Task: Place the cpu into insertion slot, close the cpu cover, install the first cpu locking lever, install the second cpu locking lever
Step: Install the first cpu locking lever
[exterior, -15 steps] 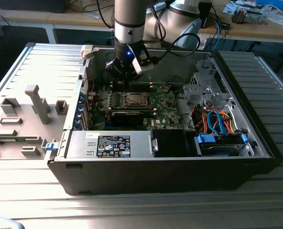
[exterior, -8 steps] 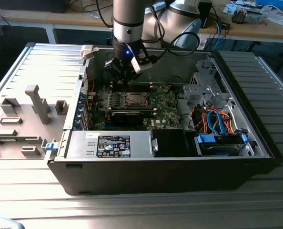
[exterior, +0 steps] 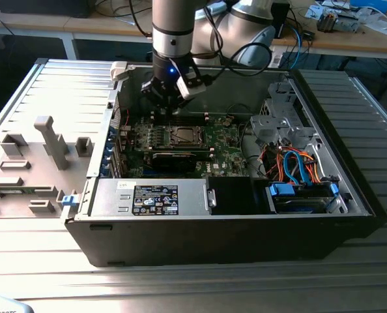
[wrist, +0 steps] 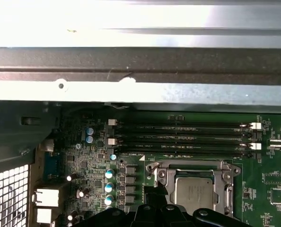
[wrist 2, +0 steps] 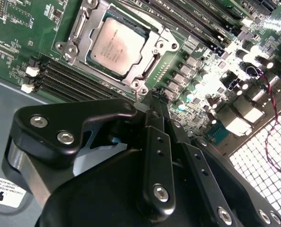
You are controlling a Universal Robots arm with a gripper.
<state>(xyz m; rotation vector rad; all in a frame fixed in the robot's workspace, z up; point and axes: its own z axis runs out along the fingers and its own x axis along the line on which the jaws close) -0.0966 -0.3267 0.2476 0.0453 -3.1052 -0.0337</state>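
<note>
The cpu (wrist 2: 118, 45) lies flat in the insertion slot (wrist 2: 79, 21), silver top facing up; being square, it has no long axis. The cpu cover (wrist 2: 152, 64) frames it. The gripper (wrist 2: 150, 101) hangs just beside the socket, fingers pressed together, holding nothing.

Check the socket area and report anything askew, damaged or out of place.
Nothing stands out. The cpu lies flat and square in the insertion slot, with the cpu cover framing it evenly. No bent or loose parts show on the green board. The gripper hangs just beside the socket.
</note>
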